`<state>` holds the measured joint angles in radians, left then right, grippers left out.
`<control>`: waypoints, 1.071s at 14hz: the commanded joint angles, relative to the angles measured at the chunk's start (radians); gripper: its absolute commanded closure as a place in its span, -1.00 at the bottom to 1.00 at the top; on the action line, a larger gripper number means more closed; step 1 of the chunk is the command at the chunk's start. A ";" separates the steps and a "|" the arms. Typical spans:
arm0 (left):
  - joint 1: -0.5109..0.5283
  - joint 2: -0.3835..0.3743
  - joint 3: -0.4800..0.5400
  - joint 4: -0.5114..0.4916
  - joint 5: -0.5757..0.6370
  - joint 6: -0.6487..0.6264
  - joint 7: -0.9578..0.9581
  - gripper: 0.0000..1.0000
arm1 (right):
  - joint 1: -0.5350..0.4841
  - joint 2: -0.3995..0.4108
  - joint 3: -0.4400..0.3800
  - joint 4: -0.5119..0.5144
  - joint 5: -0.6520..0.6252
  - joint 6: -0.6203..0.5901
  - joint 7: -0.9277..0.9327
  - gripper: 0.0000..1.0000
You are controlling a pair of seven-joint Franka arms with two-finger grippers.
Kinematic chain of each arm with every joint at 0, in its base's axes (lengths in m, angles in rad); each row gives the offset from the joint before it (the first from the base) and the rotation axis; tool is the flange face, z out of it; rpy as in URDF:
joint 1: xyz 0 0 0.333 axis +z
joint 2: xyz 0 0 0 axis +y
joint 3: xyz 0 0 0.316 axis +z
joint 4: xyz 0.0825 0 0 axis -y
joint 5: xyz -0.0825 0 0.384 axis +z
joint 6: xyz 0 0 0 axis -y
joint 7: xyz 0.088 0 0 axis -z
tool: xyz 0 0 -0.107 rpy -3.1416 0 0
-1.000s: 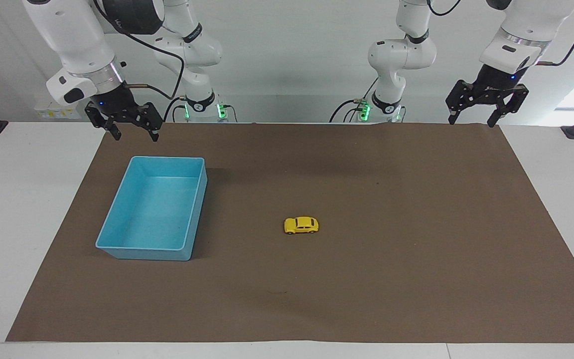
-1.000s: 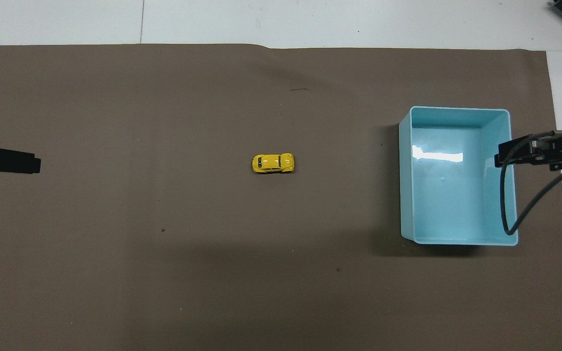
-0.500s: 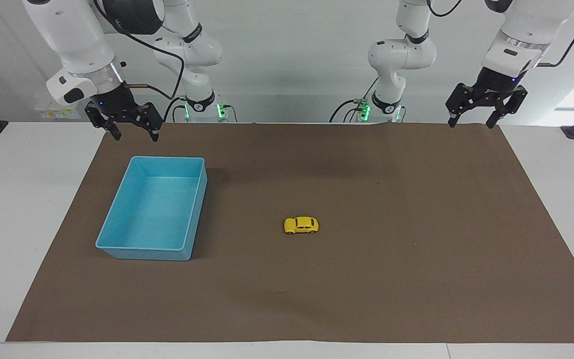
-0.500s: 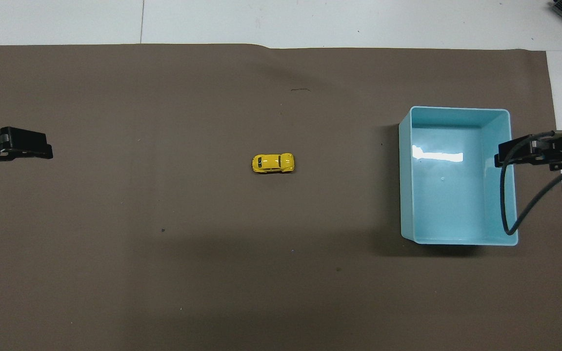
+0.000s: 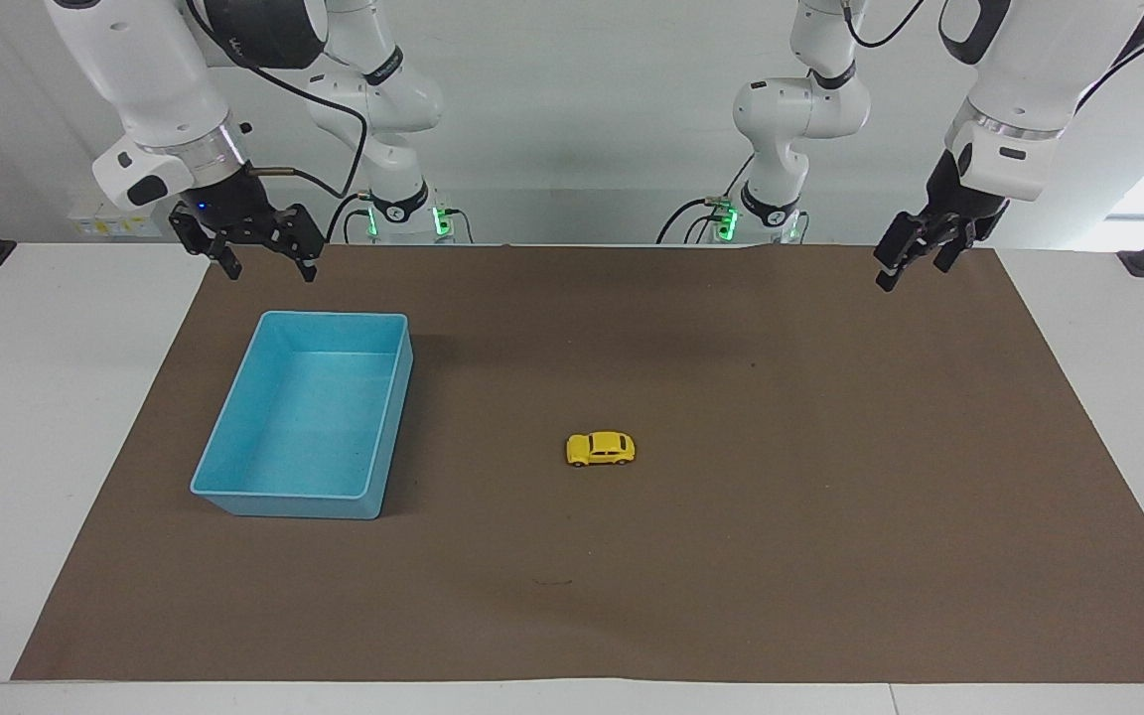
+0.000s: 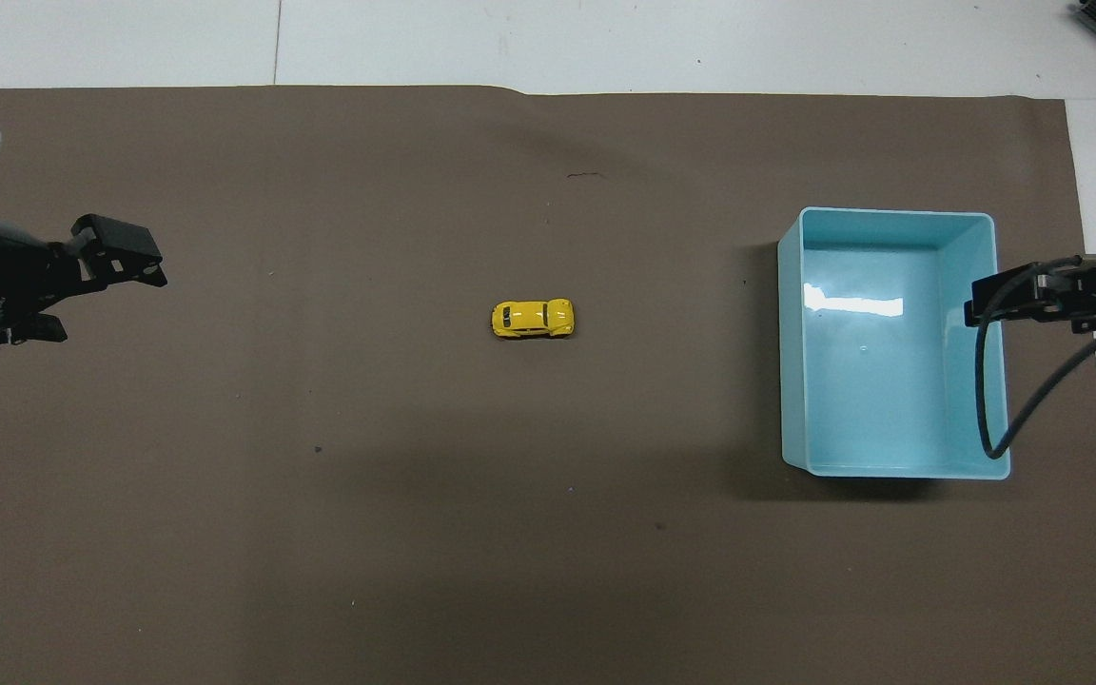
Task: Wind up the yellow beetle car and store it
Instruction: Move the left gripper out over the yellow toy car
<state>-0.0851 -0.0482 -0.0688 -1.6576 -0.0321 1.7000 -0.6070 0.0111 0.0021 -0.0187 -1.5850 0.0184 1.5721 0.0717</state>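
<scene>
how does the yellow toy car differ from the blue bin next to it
The yellow beetle car is tiny; the light-blue bin is far larger. The car is rounded with dark wheels; the bin is a rectangular open box, empty. The bin sits toward the right arm's end, the car mid-mat. Both rest untouched on the brown mat.

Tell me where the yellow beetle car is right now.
The yellow beetle car sits on its wheels near the middle of the brown mat, apart from the light-blue bin, which lies toward the right arm's end of the table.

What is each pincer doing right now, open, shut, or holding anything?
Left pincer: open, empty, up over the brown mat.
Right pincer: open, empty.
</scene>
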 commanded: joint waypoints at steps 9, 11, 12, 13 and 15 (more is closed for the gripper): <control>-0.107 0.030 0.011 -0.047 -0.009 0.108 -0.607 -1.00 | -0.014 0.001 0.009 -0.003 0.006 0.009 -0.018 -1.00; -0.146 0.053 0.012 -0.047 -0.009 0.142 -0.791 -1.00 | -0.014 0.001 0.009 -0.003 0.006 0.011 -0.018 -1.00; -0.159 0.074 0.012 -0.047 -0.009 0.164 -0.883 -1.00 | -0.014 0.001 0.009 -0.003 0.006 0.009 -0.018 -1.00; -0.171 0.082 0.012 -0.047 -0.009 0.173 -0.980 -1.00 | -0.014 0.001 0.009 -0.003 0.006 0.009 -0.018 -1.00; -0.205 0.120 0.014 -0.037 -0.005 0.194 -1.133 -1.00 | -0.014 0.001 0.009 -0.003 0.006 0.009 -0.018 -1.00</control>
<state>-0.2507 0.0446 -0.0718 -1.6908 -0.0322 1.8554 -1.6059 0.0111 0.0021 -0.0187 -1.5850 0.0184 1.5721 0.0717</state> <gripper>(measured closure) 0.000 0.000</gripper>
